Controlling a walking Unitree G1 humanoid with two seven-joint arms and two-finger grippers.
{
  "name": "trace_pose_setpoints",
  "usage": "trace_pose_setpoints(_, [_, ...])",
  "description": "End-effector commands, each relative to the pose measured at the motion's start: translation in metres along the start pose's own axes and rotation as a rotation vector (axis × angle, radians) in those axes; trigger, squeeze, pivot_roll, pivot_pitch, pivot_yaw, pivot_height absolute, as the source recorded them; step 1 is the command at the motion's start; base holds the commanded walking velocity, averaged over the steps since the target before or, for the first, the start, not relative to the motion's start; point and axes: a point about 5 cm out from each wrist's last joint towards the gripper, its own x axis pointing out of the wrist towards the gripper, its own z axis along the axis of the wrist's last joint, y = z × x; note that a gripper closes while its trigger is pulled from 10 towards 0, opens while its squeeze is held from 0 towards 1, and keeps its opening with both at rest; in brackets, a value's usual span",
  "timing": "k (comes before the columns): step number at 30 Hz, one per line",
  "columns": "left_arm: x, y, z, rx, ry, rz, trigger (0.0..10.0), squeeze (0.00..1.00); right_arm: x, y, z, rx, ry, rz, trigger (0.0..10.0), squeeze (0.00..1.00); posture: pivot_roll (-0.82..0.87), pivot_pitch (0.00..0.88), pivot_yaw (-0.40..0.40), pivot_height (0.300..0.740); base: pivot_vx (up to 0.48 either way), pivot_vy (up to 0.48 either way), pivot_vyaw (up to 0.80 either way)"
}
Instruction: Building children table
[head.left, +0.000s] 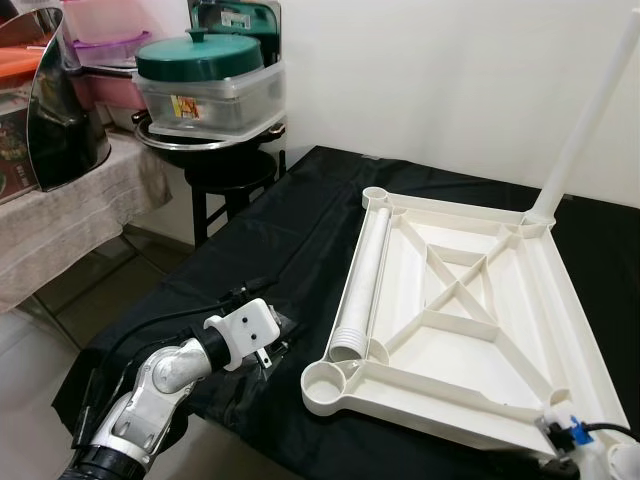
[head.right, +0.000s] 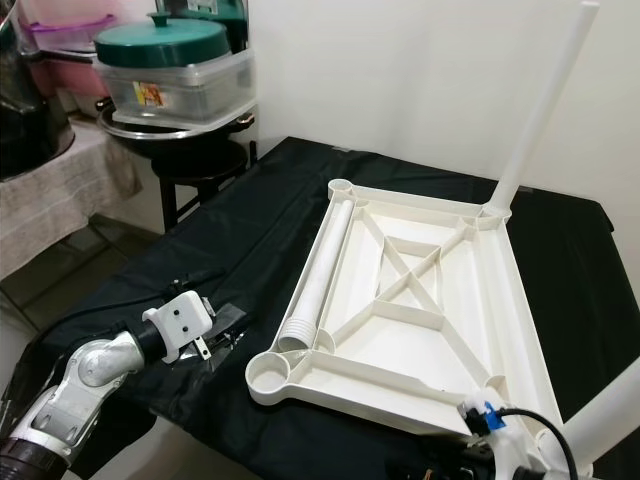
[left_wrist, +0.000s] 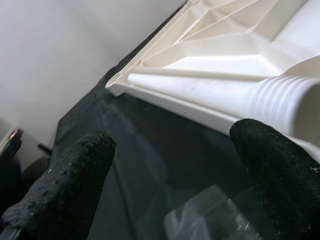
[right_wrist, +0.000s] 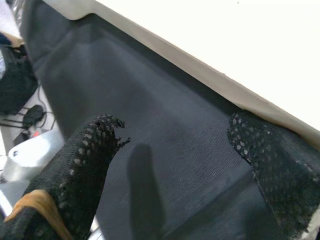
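Note:
A white plastic tabletop (head.left: 430, 392) lies upside down on a table covered in black cloth (head.left: 290, 220). One white leg (head.left: 590, 110) stands upright in its far right corner socket. A loose leg (head.left: 368, 275) lies inside along the left rim, its ribbed end (left_wrist: 280, 100) near the empty front left socket (head.left: 325, 382). My left gripper (left_wrist: 172, 140) hovers open over the cloth just left of that corner, pointing at the ribbed end. My right gripper (right_wrist: 175, 125) is open at the tabletop's front right corner, with the rim (right_wrist: 210, 75) just beyond its fingers.
A black stool at the back left carries clear containers with a green lid (head.left: 200, 55). A side table under grey cloth (head.left: 70, 210) stands at the left with bare floor beside it. A white wall runs behind. A blue connector (head.left: 570, 432) shows on my right wrist.

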Motion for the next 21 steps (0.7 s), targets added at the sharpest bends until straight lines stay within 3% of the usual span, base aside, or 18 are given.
trace_pose_setpoints(1, [0.001,-0.007,-0.001,0.000,0.006,-0.034,10.0,0.00,0.002,-0.014,-0.005,-0.005,0.032,-0.115,10.0,0.00,-0.04,0.000,-0.038,0.740,0.000,0.000,0.00])
trace_pose_setpoints(2, [0.001,-0.007,-0.001,0.000,0.006,-0.034,10.0,0.00,0.002,-0.014,-0.005,-0.005,0.032,-0.115,10.0,0.00,-0.04,0.000,-0.038,0.740,0.000,0.000,0.00])
trace_pose_setpoints(3, [0.002,-0.009,-0.002,-0.029,0.004,-0.040,10.0,0.00,0.008,-0.025,-0.002,-0.059,0.034,-0.203,10.0,0.00,-0.03,0.000,-0.039,0.740,0.000,0.000,0.00])
trace_pose_setpoints(7, [0.002,-0.009,-0.002,-0.045,0.004,-0.043,10.0,0.00,0.010,-0.028,-0.001,-0.088,0.036,-0.228,10.0,0.00,-0.03,0.000,-0.039,0.740,0.000,0.000,0.00])
trace_pose_setpoints(13, [0.002,-0.015,-0.001,-0.087,-0.003,-0.090,10.0,0.00,0.016,-0.046,0.000,-0.208,0.081,-0.336,10.0,0.00,-0.03,0.000,-0.039,0.740,0.000,0.000,0.00])
trace_pose_setpoints(21, [0.006,-0.007,0.000,-0.096,-0.013,-0.082,10.0,0.00,0.018,-0.045,0.004,-0.245,0.057,-0.324,10.0,0.00,-0.03,0.000,-0.027,0.740,0.000,0.000,0.00])
